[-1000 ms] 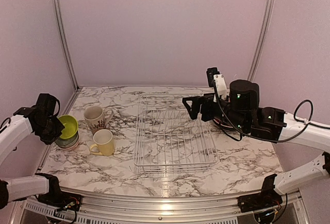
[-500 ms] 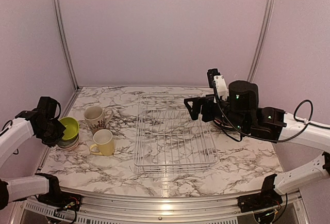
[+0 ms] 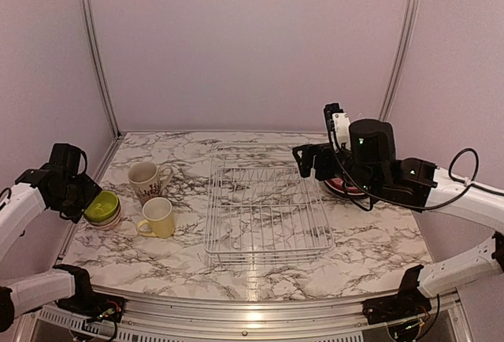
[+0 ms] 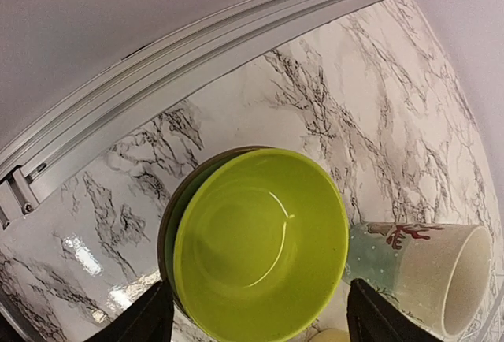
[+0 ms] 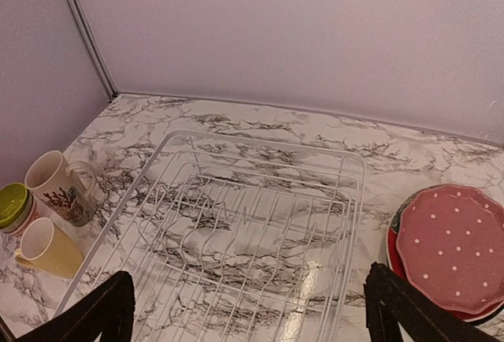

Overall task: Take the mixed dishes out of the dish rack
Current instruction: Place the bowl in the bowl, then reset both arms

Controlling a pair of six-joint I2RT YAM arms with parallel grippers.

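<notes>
The white wire dish rack point(image 3: 266, 214) point(image 5: 236, 232) stands mid-table with nothing in it. At the left edge a lime bowl point(image 3: 102, 206) point(image 4: 260, 239) rests on top of a stack of other bowls. My left gripper point(image 3: 79, 196) point(image 4: 260, 322) is open just beside and above it, its fingers wide of the rim on both sides. A cream patterned mug point(image 3: 146, 180) point(image 4: 429, 267) and a yellow mug point(image 3: 159, 217) point(image 5: 43, 246) stand upright between bowls and rack. My right gripper point(image 3: 305, 161) point(image 5: 252, 310) hangs open and empty over the rack's far right.
A stack of plates topped by a red dotted plate point(image 5: 453, 247) point(image 3: 346, 188) lies right of the rack, partly hidden behind my right arm in the top view. A metal rail point(image 4: 197, 50) runs along the table's left edge close to the bowls.
My left gripper has opened and let go of the lime bowl, which has come down level onto the bowl stack. The right arm has shifted slightly right, uncovering the red plate.
</notes>
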